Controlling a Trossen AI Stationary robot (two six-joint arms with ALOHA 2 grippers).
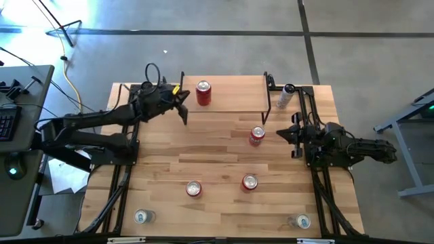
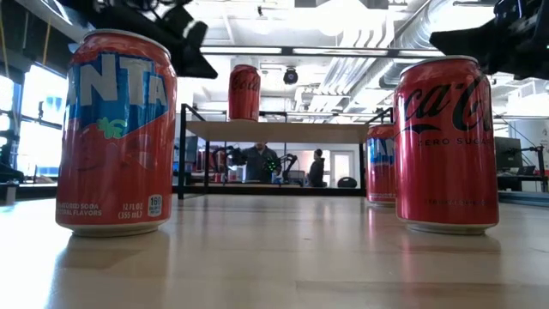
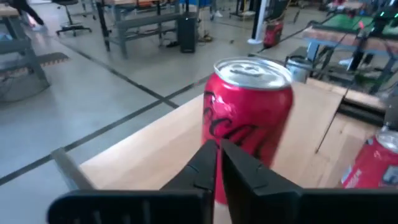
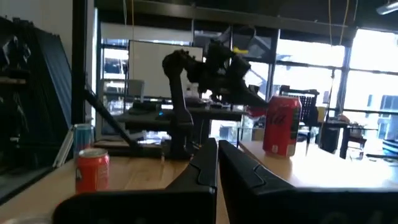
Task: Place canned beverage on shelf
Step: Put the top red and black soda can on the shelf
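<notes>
A red Coca-Cola can [image 1: 203,93] stands upright on the shelf's light wooden top [image 1: 230,95] at the table's far edge. It also shows in the low view [image 2: 244,92] and the left wrist view [image 3: 249,118]. My left gripper [image 1: 184,112] [image 3: 217,155] is shut and empty, just left of and nearer than that can, by the shelf's left end. My right gripper [image 1: 281,134] [image 4: 217,155] is shut and empty above the table at the right, beside a red can [image 1: 256,136] that stands in front of the shelf.
Two more red cans stand on the table nearer the front, a Fanta can [image 1: 194,189] [image 2: 116,133] and a Coca-Cola can [image 1: 249,181] [image 2: 446,142]. Silver cans stand at the front left [image 1: 141,217], the front right [image 1: 302,221] and by the shelf's right end [image 1: 288,95].
</notes>
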